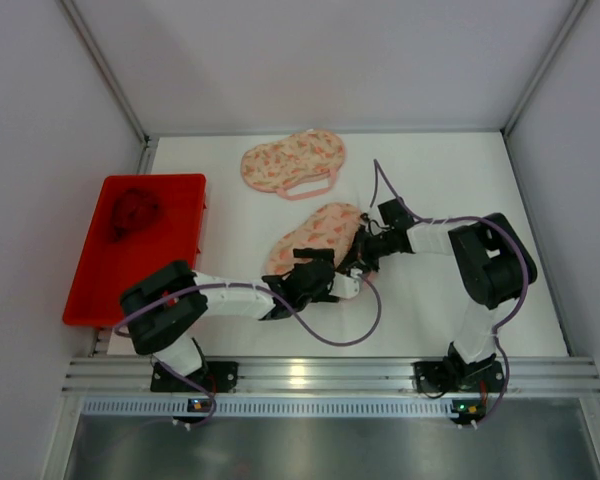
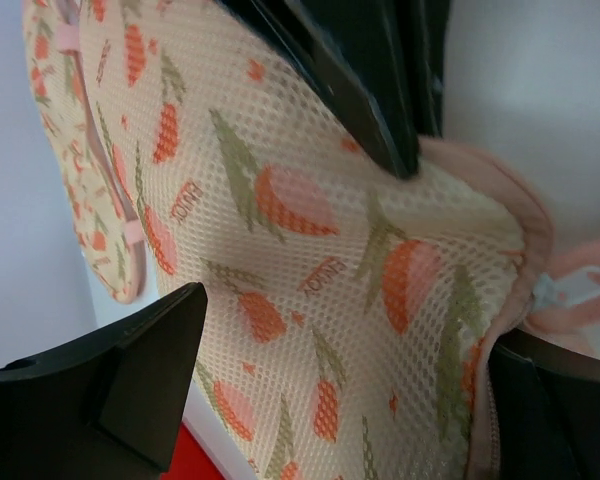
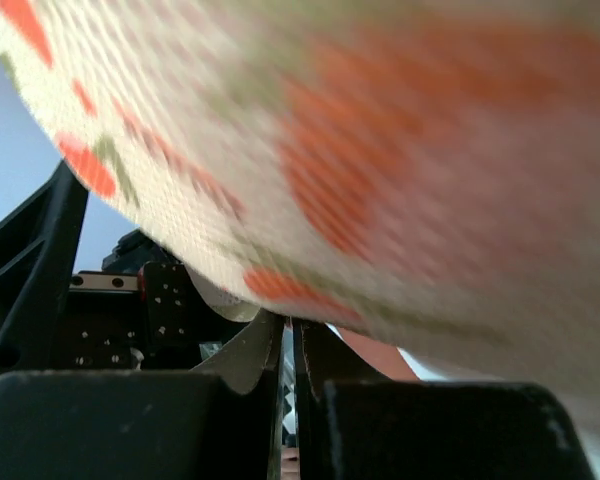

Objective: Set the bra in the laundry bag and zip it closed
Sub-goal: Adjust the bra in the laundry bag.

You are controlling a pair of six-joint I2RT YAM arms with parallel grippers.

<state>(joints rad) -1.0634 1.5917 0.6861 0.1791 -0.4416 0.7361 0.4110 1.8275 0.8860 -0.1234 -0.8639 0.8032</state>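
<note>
White tabletop under me, pale walls on three sides. Closest in, my left gripper sits at the near end of the laundry bag with its jaws spread wide. The wrist view has peach mesh filling the whole gap between my fingers; whether they touch it, I can't tell. Just beyond, my right gripper is clenched on the bag's right edge, pads pressed together on a thin fold of fabric. A white zipper pull shows at the bag's pink-trimmed rim. Off to the left, the bra, dark red and bunched, lies in the red tray, well apart from the bag. Farthest back, a second peach-patterned pouch lies flat with a pink loop at its near side.
</note>
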